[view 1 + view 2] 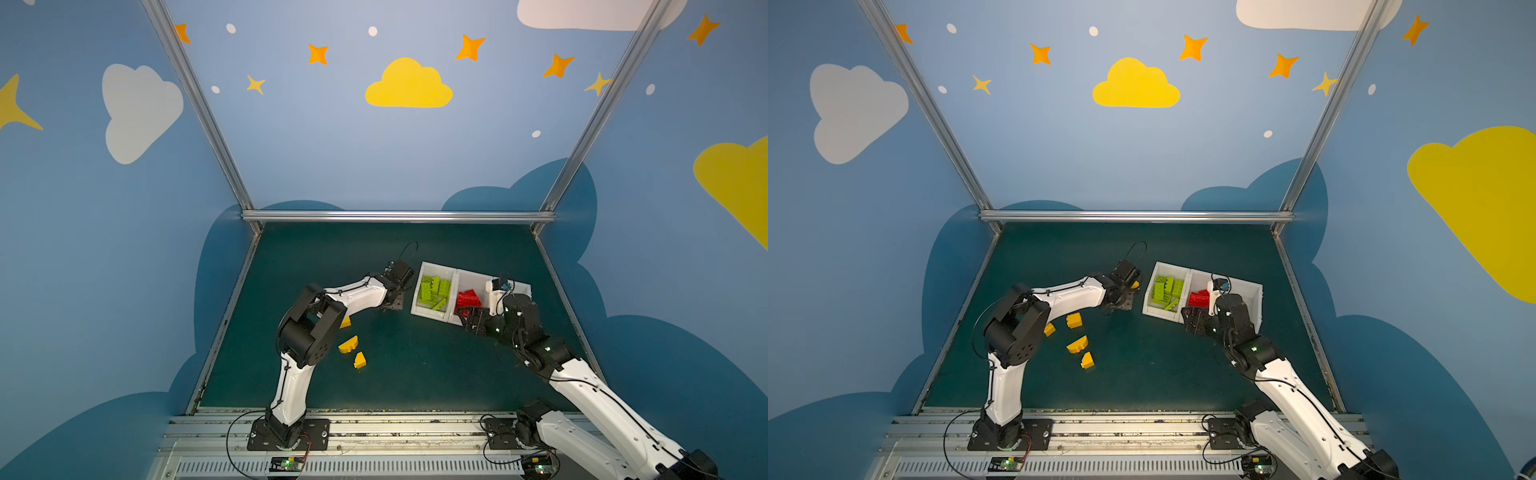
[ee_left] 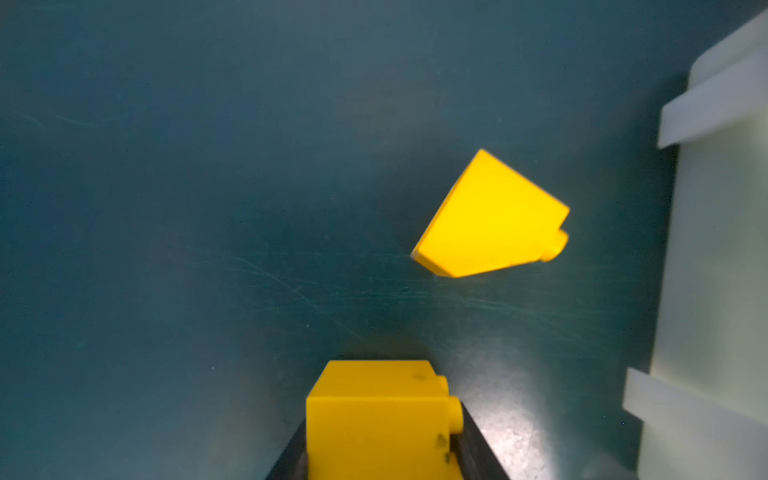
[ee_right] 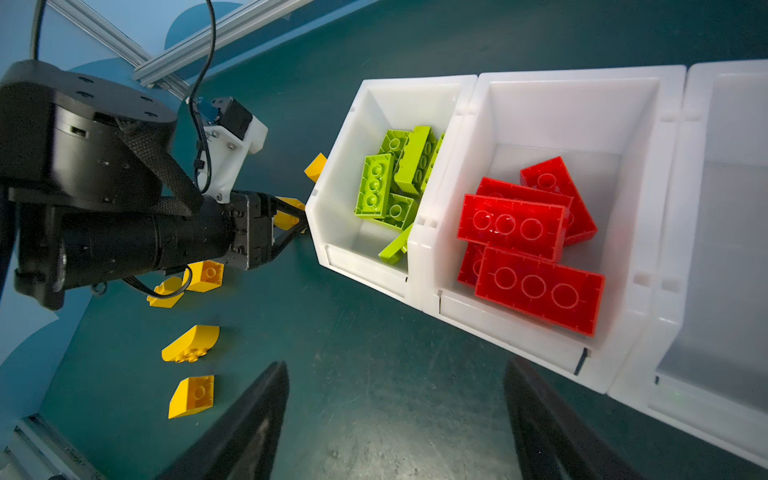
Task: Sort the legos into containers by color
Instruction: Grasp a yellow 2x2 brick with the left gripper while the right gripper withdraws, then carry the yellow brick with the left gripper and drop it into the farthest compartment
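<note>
Left wrist view: left fingers [image 2: 476, 453] snug on yellow brick [image 2: 374, 419] near bin wall [image 2: 715, 249]; right wrist view: fingers [image 3: 249, 424] wide, empty, above bare mat [image 3: 395, 415].

**Your dark teal mat and its load**

Your scuffed dark teal tabletop mat [image 1: 415, 374] carries a row of three joined white plastic open-topped bins [image 1: 430, 313] at the right. On your left lie four loose yellow plastic studded bricks [image 1: 1077, 344]. A yellow sloped brick [image 2: 490, 216] lies just beside the bins.

A: What do your top views give?
B: I look steeply down from high above the near edge; both share the whole surface [image 1: 415, 374].
A: Wrists?
B: My left sits close over the surface; my right, farther back, faces the containers [image 3: 467, 108].
</note>
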`<state>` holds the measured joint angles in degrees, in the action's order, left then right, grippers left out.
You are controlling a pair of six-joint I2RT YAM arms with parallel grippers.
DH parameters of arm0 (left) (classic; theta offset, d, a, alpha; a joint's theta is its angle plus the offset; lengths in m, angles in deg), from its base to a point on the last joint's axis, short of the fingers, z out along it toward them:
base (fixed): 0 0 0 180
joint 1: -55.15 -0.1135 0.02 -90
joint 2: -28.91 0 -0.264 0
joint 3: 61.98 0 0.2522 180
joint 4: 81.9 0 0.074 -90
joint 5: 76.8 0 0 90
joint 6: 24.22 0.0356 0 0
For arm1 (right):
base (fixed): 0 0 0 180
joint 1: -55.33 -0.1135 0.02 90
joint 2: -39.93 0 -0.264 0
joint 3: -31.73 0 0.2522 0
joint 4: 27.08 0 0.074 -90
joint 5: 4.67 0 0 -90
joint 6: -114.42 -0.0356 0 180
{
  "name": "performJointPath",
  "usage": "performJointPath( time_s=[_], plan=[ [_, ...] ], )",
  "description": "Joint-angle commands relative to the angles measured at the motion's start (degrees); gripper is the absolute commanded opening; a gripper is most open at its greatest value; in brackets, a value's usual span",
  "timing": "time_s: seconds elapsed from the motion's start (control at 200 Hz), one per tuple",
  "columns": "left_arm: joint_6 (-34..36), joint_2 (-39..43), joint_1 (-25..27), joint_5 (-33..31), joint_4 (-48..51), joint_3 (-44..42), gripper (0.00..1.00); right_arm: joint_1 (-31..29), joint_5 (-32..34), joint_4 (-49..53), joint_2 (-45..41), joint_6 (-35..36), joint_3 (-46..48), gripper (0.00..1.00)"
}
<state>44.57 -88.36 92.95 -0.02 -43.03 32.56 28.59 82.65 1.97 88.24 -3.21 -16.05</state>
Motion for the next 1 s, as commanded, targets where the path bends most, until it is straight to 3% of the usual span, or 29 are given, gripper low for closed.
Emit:
performJointPath(
  time_s=[0.0,0.295,0.435,0.566,0.716,0.996],
  plan=[
    [0.56,2.67,-0.32,-0.48,1.66,-0.03,0.4,-0.08,-0.31,1.52,-1.64,0.13,-1.44,0.79],
    [0.73,13.15,1.34,5.84,2.57,-0.12,0.4,-0.06,-0.48,4.91,-7.36,0.74,-5.39,0.79],
    [1.21,13.09,4.78,8.55,3.03,4.89,0.4,-0.06,-0.91,6.96,-9.13,1.99,-8.86,0.79],
    [2.48,8.19,9.12,9.36,5.28,14.06,0.4,-0.03,-0.49,8.13,-10.41,2.58,-11.27,0.79],
    [1.16,-0.1,12.42,14.64,6.36,26.44,0.4,0.04,-1.92,8.75,-11.72,1.62,-13.99,0.79],
    [-0.74,-17.36,15.61,23.41,8.48,50.15,0.41,-0.02,-4.98,7.42,-13.77,0.66,-16.69,0.79]
  ],
)
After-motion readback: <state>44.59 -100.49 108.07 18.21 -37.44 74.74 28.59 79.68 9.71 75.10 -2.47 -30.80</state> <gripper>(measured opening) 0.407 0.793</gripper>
